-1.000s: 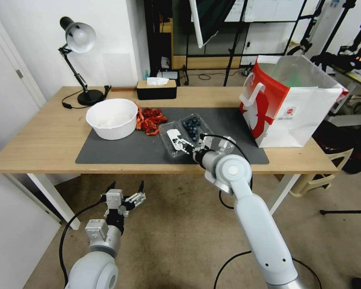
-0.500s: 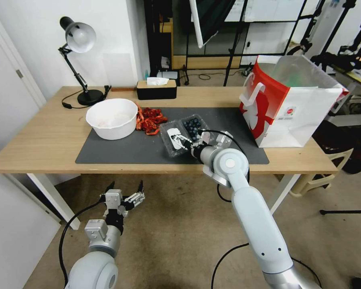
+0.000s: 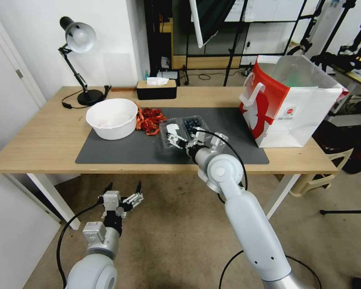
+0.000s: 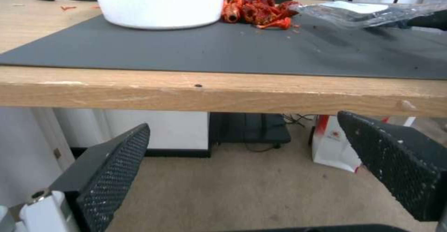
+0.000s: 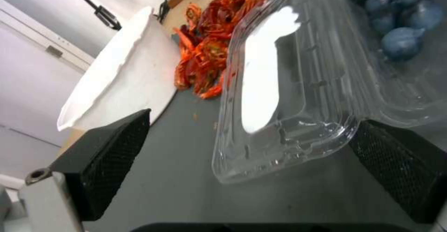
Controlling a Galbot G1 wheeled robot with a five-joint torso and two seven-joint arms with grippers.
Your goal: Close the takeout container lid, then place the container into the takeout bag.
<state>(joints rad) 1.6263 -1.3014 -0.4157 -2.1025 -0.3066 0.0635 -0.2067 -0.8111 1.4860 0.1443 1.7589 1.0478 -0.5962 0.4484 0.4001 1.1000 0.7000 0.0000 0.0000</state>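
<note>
The takeout container (image 3: 191,124) is a clear clamshell with dark blueberries (image 5: 400,15), lying open on the grey mat. Its lid (image 3: 170,133), which carries a white label (image 5: 263,78), is tilted up off the mat on the container's left; the left wrist view shows the lid (image 4: 368,12) raised with shadow beneath. My right gripper (image 3: 186,141) is open at the lid's near edge, one finger on each side (image 5: 251,162). The red and white takeout bag (image 3: 293,104) stands open at the table's right end. My left gripper (image 3: 122,197) hangs open below the table's front edge (image 4: 251,162).
A white bowl (image 3: 111,117) sits on the mat's left part, with a pile of red crayfish (image 3: 150,119) between it and the lid. A black tissue box (image 3: 156,89) and a desk lamp (image 3: 79,40) stand at the back. The wooden table edge (image 4: 223,92) is above my left gripper.
My right gripper has pushed forward and slightly left over the mat. The lid has tipped up from lying flat, and the container has slid a little toward the back.
</note>
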